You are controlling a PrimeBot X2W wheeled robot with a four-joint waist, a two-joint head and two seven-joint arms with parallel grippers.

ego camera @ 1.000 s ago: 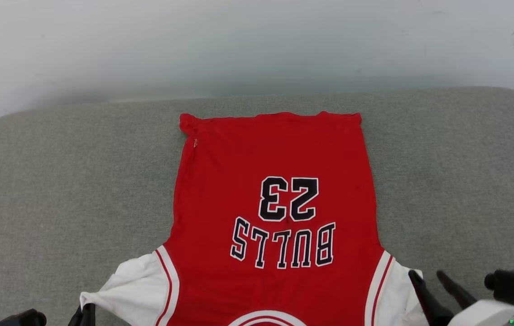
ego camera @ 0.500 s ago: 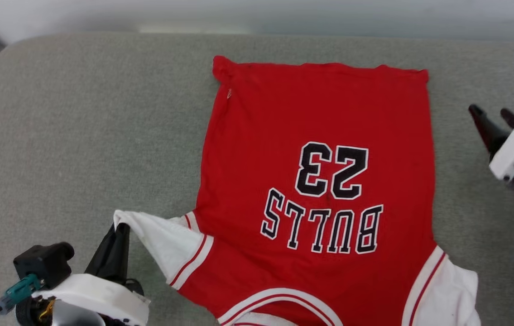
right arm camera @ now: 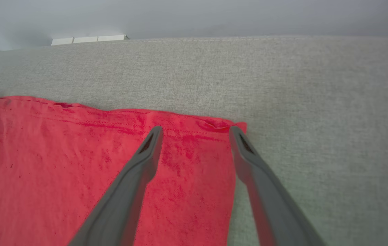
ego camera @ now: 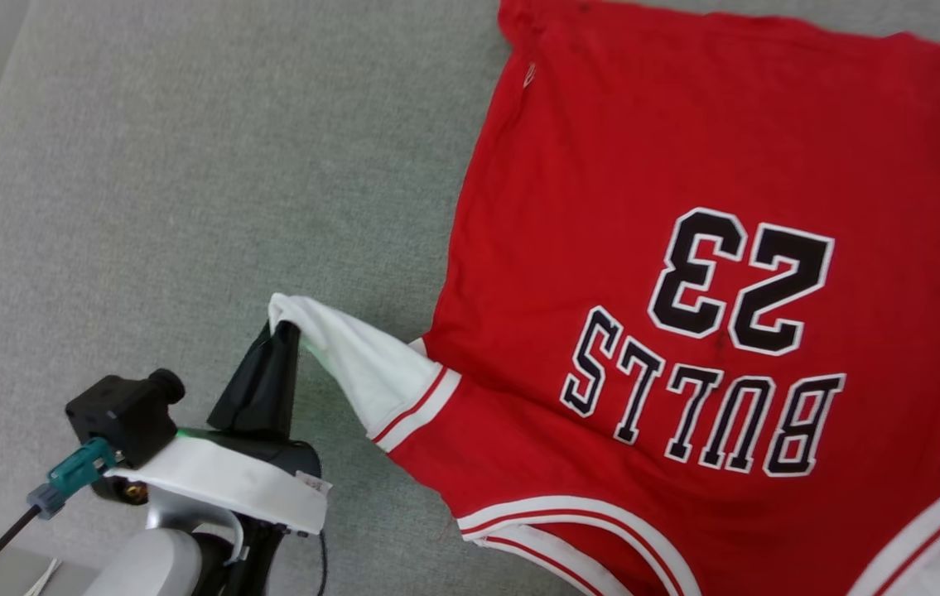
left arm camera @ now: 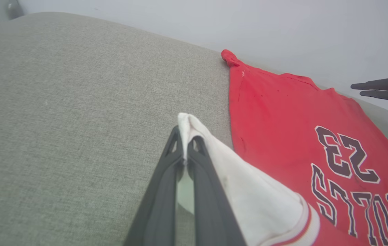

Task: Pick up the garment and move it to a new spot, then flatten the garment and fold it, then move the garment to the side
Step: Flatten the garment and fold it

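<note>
Dark fingers of the left gripper (left arm camera: 184,132) are clenched on the tip of the white sleeve (left arm camera: 248,191), with the cloth pinched between them and peeking over their ends. In the head view this gripper (ego camera: 286,329) sits at the lower left of the frame. The sleeve (ego camera: 354,364) is lifted into a ridge that runs down and right to its striped trim.

From there the red shirt (ego camera: 685,165) spreads flat across the right half of the frame, with its black "BULLS 23" lettering (ego camera: 718,348) upside down. The shirt lies on a grey fabric cushion (ego camera: 147,207), which is bare over the left of the frame.

In the right wrist view, the fingers of the right gripper (right arm camera: 195,130) are spread wide apart and hold nothing. They point at the shirt's plain hem corner (right arm camera: 238,127): one finger is over the red cloth and the other is at the very corner. I cannot tell whether they touch it. In the left wrist view this gripper (left arm camera: 378,89) shows at the right edge, above the hem.
</note>
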